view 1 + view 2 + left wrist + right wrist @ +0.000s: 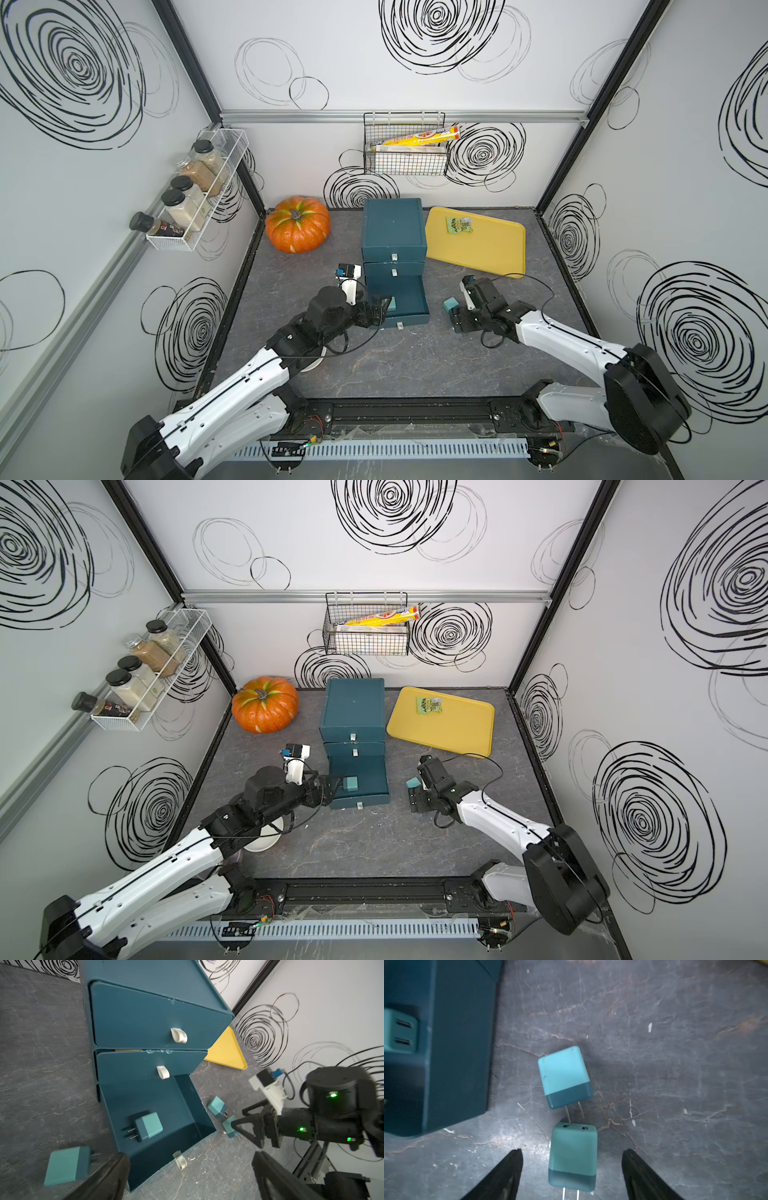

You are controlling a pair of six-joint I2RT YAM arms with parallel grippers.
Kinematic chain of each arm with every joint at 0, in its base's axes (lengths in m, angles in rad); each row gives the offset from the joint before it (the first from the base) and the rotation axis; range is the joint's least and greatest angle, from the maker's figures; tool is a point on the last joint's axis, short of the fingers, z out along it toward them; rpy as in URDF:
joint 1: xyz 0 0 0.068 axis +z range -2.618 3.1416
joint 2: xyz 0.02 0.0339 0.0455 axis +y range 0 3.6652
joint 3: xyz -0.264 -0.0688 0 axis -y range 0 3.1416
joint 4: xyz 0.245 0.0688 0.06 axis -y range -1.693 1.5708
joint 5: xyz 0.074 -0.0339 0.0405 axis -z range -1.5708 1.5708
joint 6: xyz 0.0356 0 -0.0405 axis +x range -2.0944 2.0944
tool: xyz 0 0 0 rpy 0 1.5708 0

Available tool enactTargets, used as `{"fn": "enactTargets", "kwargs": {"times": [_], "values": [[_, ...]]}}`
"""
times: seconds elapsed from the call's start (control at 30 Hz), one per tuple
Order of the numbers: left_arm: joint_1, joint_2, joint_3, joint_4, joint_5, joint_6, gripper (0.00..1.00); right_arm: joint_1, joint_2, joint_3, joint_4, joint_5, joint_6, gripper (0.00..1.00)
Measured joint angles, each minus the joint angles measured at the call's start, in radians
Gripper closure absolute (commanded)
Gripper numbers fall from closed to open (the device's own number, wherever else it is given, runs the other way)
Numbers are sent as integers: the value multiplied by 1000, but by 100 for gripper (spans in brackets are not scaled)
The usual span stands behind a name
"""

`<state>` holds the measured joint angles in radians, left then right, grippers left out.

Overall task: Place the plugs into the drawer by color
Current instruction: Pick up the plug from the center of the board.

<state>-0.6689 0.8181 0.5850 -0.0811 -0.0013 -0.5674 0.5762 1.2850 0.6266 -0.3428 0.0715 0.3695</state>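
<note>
The dark teal drawer cabinet stands mid-table, its bottom drawer pulled out. One teal plug lies inside that drawer. My left gripper hovers open over the drawer's near left corner, holding nothing. Another teal plug lies on the table beside the drawer. Right of the drawer lie two teal plugs. One plug lies between the spread fingers of my right gripper, untouched by them. The other plug lies just beyond.
An orange pumpkin sits at the back left. A yellow tray with a green packet lies at the back right. A white dish shows under the left arm. A wire basket and a spice rack hang on the walls.
</note>
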Motion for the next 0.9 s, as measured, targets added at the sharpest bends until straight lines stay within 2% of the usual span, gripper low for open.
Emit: {"fn": "enactTargets", "kwargs": {"times": [0.37,0.6,0.7,0.9], "values": [[2,-54,-82,142,19,-19,1,0,144,22,0,-5,-17,48],[3,-87,-177,225,20,-13,1,0,143,33,-7,-9,-26,77],[10,-78,-201,237,27,-12,1,0,92,37,-27,-27,-25,81],[16,-108,-214,265,40,3,1,0,-169,122,-47,-144,-47,82]]}}
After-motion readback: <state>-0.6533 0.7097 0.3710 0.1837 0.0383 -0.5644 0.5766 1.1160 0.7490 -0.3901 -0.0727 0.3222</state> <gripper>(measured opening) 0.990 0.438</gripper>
